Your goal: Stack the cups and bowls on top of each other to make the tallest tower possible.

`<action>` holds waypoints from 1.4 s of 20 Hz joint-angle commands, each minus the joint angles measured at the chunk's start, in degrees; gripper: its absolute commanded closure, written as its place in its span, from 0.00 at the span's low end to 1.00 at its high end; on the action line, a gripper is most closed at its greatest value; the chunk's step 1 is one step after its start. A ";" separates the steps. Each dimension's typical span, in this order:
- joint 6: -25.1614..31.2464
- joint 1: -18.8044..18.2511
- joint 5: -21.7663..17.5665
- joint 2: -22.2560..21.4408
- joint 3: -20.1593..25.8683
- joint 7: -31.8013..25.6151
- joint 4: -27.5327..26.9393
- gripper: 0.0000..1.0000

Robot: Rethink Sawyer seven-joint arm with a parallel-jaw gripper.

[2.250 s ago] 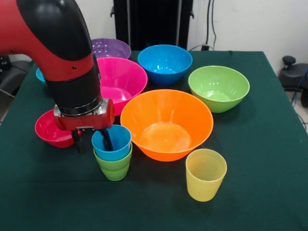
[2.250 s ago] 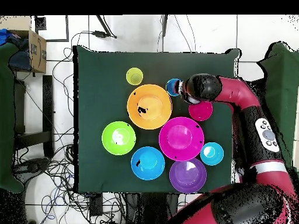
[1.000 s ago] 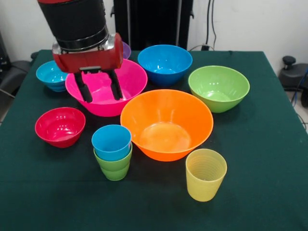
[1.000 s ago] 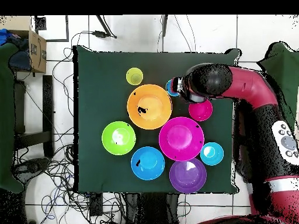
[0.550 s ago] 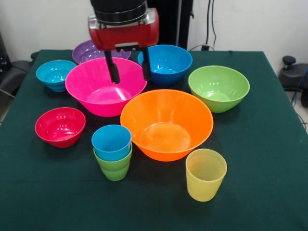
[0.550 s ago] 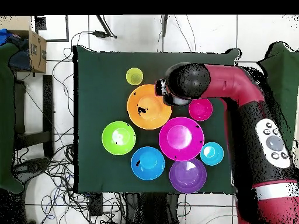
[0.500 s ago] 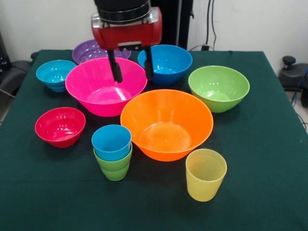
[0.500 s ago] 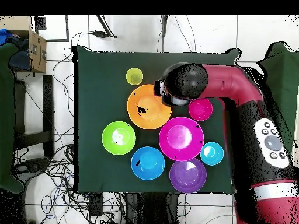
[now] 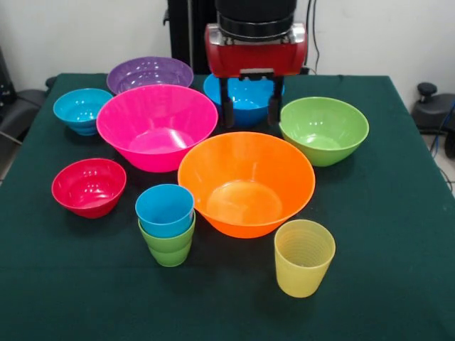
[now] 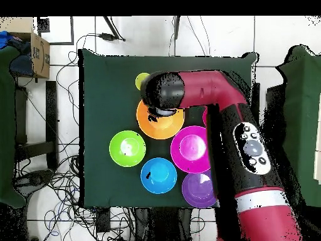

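On the table (image 9: 398,213), yellow cup (image 9: 303,257) stands well below empty, parted fingers (image 9: 228,114).

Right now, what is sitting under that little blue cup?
The blue cup sits nested in a green cup, which stands on the table. Only the green cup's rim and lower body show; its inside is covered.

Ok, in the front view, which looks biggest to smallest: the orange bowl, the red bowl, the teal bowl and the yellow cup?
1. Glossy orange plastic bowl, clearly biggest.
2. Small red plastic bowl.
3. Small teal plastic bowl; it sits farther back, so it may match the red one.
4. Ridged translucent yellow cup, narrowest.
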 commanded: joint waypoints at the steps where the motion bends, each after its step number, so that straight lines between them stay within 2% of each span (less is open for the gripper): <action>1: -7.27 5.88 -3.88 3.06 -8.00 16.04 1.76 0.00; 5: -10.20 7.74 -3.29 4.57 -10.04 17.61 1.03 0.00; 10: -16.62 9.62 -3.15 6.70 -11.89 20.45 0.83 0.00; 14: -16.91 11.73 -3.57 7.71 -14.33 20.97 -0.82 0.00; 18: -15.10 11.62 -2.33 10.16 -13.13 15.44 -2.16 0.00; 20: -16.31 11.39 -1.69 11.24 -12.14 14.20 -2.15 0.00; 28: -16.86 14.47 0.14 11.81 -13.10 18.12 -4.67 0.00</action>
